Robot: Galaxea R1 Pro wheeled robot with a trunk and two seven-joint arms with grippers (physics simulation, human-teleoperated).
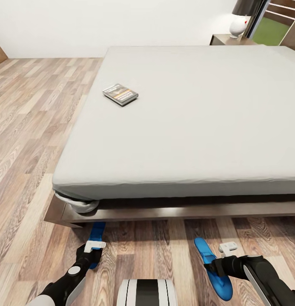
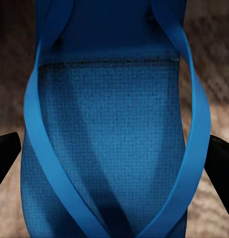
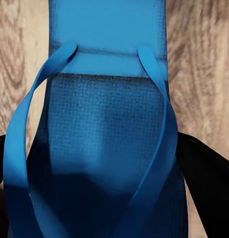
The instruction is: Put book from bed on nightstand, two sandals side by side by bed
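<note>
The book lies flat on the grey mattress of the bed, near its left side. One blue sandal lies on the floor at the bed frame's corner. My left gripper hovers over it, open, fingers straddling the sandal with a thin gap. The other sandal is right of centre on the floor. My right gripper is shut on this sandal, its fingers pressing against the sides. A nightstand stands at the far right.
A white lamp with a dark shade stands on the nightstand. Wood-plank floor stretches along the bed's left side to the white wall. The dark bed frame juts out low in front of me. A window shows at the top right.
</note>
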